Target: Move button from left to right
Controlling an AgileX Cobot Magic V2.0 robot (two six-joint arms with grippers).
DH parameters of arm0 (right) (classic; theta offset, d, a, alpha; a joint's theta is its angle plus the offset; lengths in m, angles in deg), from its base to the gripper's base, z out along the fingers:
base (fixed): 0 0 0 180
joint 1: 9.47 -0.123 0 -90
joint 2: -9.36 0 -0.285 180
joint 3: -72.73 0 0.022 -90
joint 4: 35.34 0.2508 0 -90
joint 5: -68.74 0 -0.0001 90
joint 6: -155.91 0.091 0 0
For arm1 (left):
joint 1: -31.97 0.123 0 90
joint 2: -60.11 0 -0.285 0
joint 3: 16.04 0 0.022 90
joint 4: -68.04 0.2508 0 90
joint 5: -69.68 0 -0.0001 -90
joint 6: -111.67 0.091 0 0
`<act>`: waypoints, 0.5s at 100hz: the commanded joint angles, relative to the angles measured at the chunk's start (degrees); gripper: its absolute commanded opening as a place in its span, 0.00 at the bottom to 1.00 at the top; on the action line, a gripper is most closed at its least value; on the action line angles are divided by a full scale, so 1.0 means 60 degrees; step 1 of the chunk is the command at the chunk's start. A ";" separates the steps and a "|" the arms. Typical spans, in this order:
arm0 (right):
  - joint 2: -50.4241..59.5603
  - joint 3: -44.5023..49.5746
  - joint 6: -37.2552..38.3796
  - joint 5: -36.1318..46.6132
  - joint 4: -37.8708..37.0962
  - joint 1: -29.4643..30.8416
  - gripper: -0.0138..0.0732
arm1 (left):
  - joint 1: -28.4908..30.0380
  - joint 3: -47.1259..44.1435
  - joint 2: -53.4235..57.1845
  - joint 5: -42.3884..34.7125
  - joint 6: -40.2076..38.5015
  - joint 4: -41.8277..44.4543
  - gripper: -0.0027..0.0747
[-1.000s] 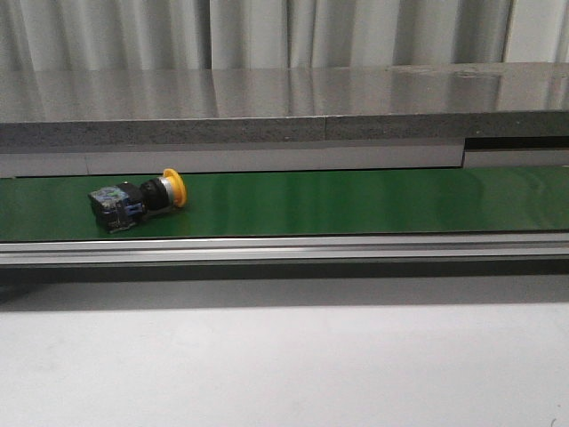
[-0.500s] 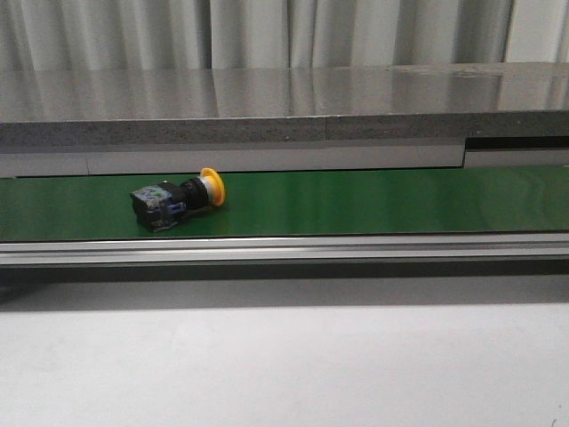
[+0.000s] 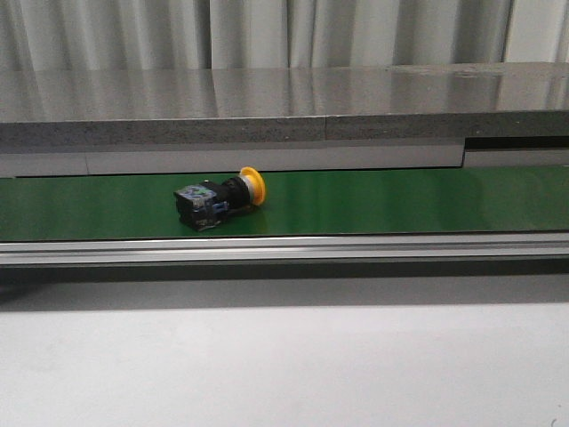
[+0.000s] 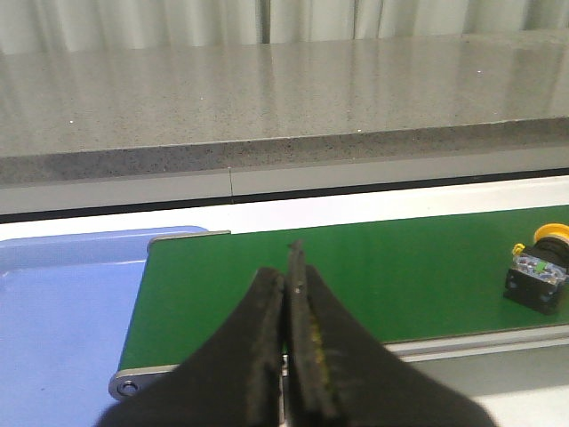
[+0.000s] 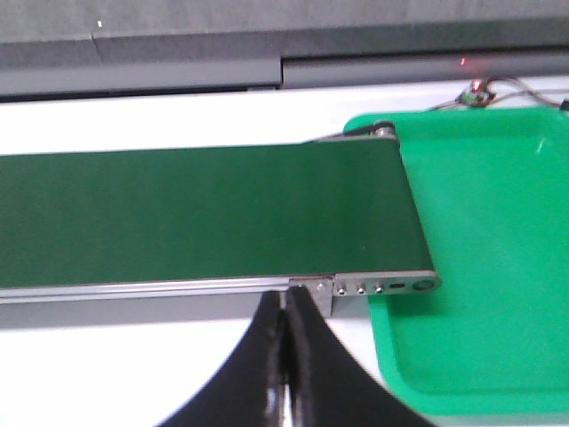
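Note:
The button (image 3: pixel 219 199) lies on its side on the green conveyor belt (image 3: pixel 373 200), yellow-orange cap pointing right, black base with bluish marks to the left. It also shows at the edge of the left wrist view (image 4: pixel 537 272). My left gripper (image 4: pixel 286 276) is shut and empty, over the belt's left end, well apart from the button. My right gripper (image 5: pixel 284 307) is shut and empty, just in front of the belt's near rail by its right end. Neither gripper shows in the front view.
A blue tray (image 4: pixel 62 311) sits at the belt's left end. A green tray (image 5: pixel 480 258) sits at the belt's right end. A grey stone ledge (image 3: pixel 284 107) runs behind the belt. A metal rail (image 3: pixel 284 249) edges its front.
The button has moved to the right along the belt, from the far left towards the middle-left, keeping the same lying pose.

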 commanded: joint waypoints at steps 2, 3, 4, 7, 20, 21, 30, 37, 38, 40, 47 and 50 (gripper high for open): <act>-0.0860 -0.0722 0.0002 0.0212 0.0251 -0.0032 0.08 | -0.0038 0.0286 -0.0069 -0.0786 -0.0011 -0.0115 0.01; -0.0910 -0.0760 0.0002 0.0212 0.0288 -0.0032 0.08 | -0.0038 0.0286 -0.0069 -0.0786 -0.0011 -0.0115 0.01; -0.1008 -0.0780 0.0002 0.0212 0.0364 -0.0032 0.08 | -0.0038 0.0286 -0.0069 -0.0786 -0.0011 -0.0115 0.01; -0.1194 -0.0836 0.0002 0.0240 0.0542 -0.0032 0.08 | -0.0038 0.0286 -0.0069 -0.0786 -0.0011 -0.0115 0.01; -0.1842 -0.0871 0.0002 0.0518 0.1573 -0.0032 0.08 | -0.0038 0.0286 -0.0069 -0.0786 -0.0011 -0.0115 0.01; -0.1866 -0.0871 0.0002 0.0538 0.1625 -0.0032 0.08 | -0.0038 0.0286 -0.0069 -0.0786 -0.0011 -0.0115 0.01; -0.2136 -0.0880 0.0002 0.0546 0.2233 -0.0032 0.09 | -0.0038 0.0286 -0.0069 -0.0786 -0.0011 -0.0115 0.01; -0.2313 -0.0880 0.0002 0.0454 0.2629 -0.0032 0.12 | -0.0038 0.0286 -0.0069 -0.0786 -0.0011 -0.0115 0.01; -0.2328 -0.0880 0.0002 0.0441 0.2658 -0.0032 0.12 | -0.0038 0.0286 -0.0069 -0.0786 -0.0011 -0.0115 0.01; -0.2380 -0.0880 0.0002 0.0410 0.2771 -0.0032 0.15 | -0.0038 0.0286 -0.0069 -0.0786 -0.0011 -0.0115 0.01; -0.2482 -0.0880 0.0002 0.0316 0.3067 -0.0032 0.29 | -0.0038 0.0286 -0.0069 -0.0786 -0.0011 -0.0115 0.01; -0.2504 -0.0880 0.0002 0.0296 0.3189 -0.0032 0.37 | -0.0038 0.0286 -0.0069 -0.0786 -0.0011 -0.0115 0.01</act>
